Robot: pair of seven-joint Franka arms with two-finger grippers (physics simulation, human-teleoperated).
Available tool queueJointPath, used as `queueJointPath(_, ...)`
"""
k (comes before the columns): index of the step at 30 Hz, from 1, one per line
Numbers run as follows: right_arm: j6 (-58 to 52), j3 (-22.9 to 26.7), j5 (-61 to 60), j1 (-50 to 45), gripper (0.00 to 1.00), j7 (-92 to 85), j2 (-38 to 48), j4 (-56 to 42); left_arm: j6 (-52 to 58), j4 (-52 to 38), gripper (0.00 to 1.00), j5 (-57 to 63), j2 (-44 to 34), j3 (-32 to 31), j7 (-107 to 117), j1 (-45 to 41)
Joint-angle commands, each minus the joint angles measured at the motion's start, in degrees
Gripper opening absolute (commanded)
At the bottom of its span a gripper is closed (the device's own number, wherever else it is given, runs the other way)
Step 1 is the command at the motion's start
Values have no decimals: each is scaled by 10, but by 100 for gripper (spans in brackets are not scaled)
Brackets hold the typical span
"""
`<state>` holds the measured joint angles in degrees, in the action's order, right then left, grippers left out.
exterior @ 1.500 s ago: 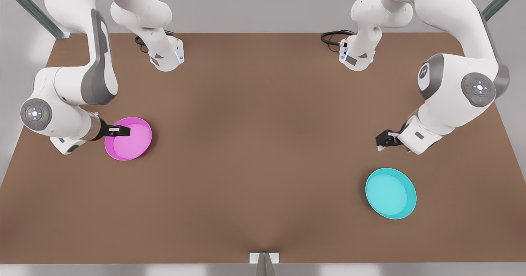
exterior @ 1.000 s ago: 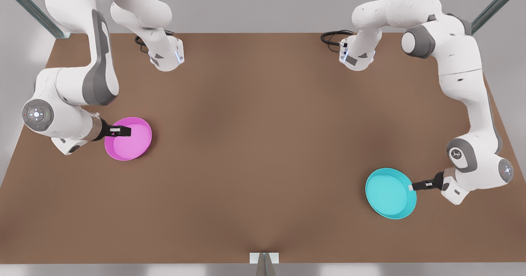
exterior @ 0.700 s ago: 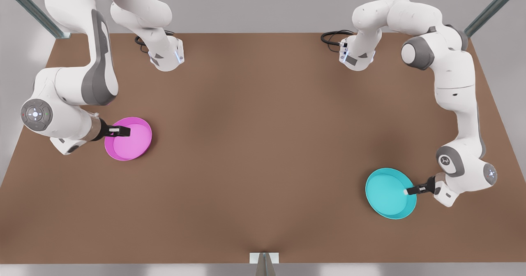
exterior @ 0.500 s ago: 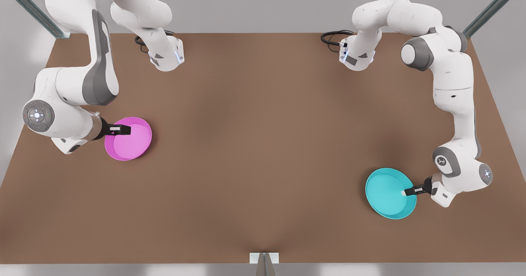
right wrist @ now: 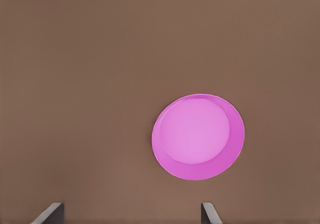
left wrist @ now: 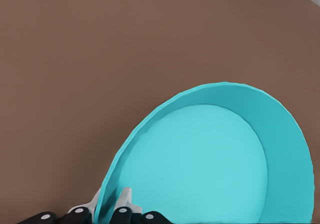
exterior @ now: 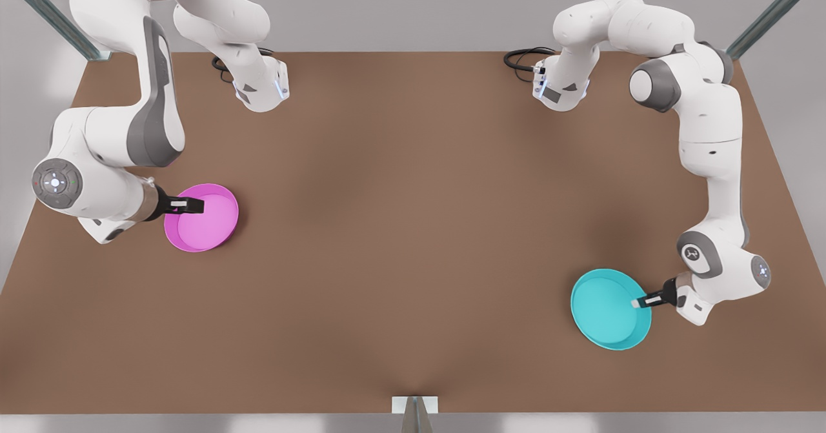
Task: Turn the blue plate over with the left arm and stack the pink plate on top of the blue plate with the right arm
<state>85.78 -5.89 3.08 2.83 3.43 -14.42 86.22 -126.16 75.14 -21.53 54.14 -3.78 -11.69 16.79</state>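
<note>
left gripper point(exterior: 639, 302) nudged blue plate point(exterior: 606, 313) leftward

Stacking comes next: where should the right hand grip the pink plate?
Take the pink plate by its raised rim, on the front view's left edge, under the open right hand: one finger inside, one outside. It lies flat, open side up; only the rim offers a pinch. The left hand grips the blue plate.

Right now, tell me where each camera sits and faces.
Front view: above the brown table, looking down; both white arms show.
Left wrist view: faces the round turquoise plastic plate; left gripper clamps its rim.
Right wrist view: looks down on the round pink plastic plate; open right gripper's fingertips show.
Front shares one plate with each.
</note>
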Motion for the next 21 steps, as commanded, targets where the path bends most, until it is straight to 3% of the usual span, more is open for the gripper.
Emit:
queueJointPath(1, 0, 0, 0, 0, 100, 0, 0, 0, -1, 0, 21, 52, 0, 0, 5, 0)
queueJointPath(11, 0, 0, 0, -2, 100, 0, -1, 0, 50, 11, 21, 89, -99, 1, 3, -54)
queueJointPath(20, 0, 0, 0, -2, 100, 0, -1, 0, 57, 11, 21, 194, -115, 1, 1, -161)
queueJointPath(21, 0, 0, 0, -2, 100, 0, -1, 0, 57, 7, 50, 198, -112, 2, 1, -166)
